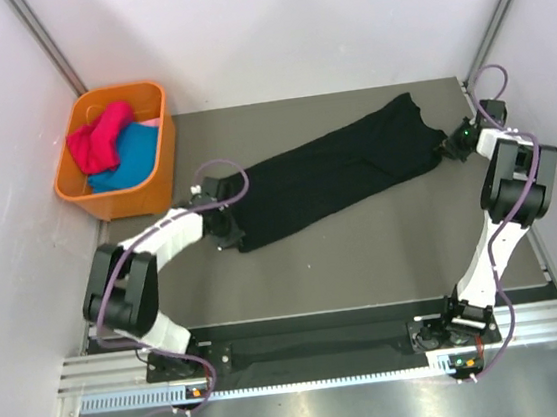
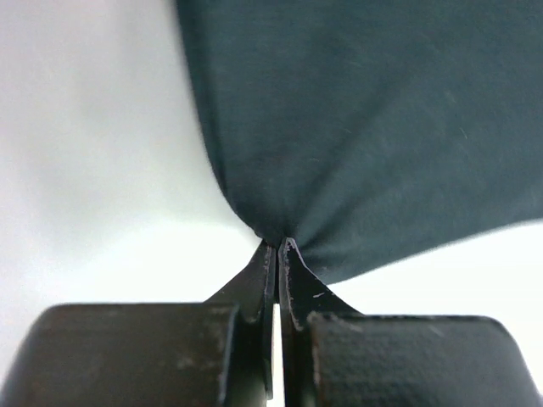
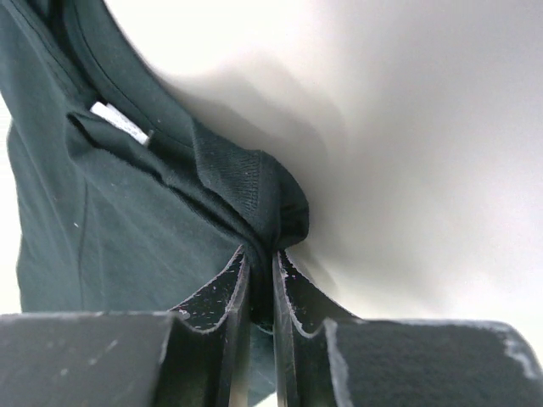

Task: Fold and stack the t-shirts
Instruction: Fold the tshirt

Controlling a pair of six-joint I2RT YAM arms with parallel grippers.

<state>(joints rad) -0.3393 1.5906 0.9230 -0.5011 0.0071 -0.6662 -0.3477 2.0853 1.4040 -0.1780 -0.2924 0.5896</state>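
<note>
The left jaws are shut on the black shirt (image 1: 335,172), pinching a small bit of its edge between the fingertips (image 2: 265,271). From that pinch the cloth fans out ahead of them and to their right, with tight creases running back into the grip. The right jaws are also closed on the same shirt, gripping it at the ribbed collar (image 3: 246,182). The collar bulges just ahead of their tips, and a small white label (image 3: 120,123) shows further ahead and to their left. In the top view the shirt is a long dark band stretched between the two pairs of jaws, over the grey desk (image 1: 364,249), one end at each grip. Whether it rests on the desk or hangs just above it cannot be told. Beyond the left jaws and off to their left, well apart from them, an orange basket (image 1: 126,198) sits at the desk's far corner. A pink shirt (image 1: 99,138) lies bunched in it on top of a teal shirt (image 1: 132,157). The basket is far from the right jaws, on the other side of the black shirt.
</note>
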